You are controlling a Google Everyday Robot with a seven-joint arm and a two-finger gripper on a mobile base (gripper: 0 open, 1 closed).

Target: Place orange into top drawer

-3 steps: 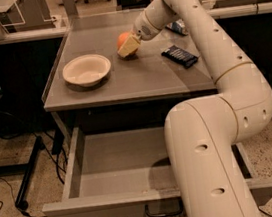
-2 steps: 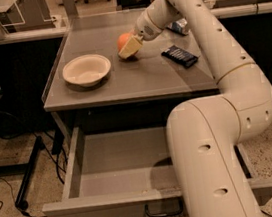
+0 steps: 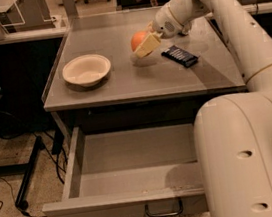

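Top drawer [image 3: 132,156] stands open at lower centre of frame, floor in view, its right end behind the arm. Desk [image 3: 122,84] at upper centre: bowl [image 3: 86,70] to the left, dark packet [image 3: 180,56] to the right, free surface between. Gripper [image 3: 142,44] above desk centre, jaws pinching the round orange [image 3: 136,39] just off the surface.

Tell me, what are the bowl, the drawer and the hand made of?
Bowl: matte cream, perhaps paper or plastic; unclear. Drawer: likely painted grey metal, given thin flat walls and a shiny handle. Hand, above the table gripping the orange: smooth cream shell, probably plastic.
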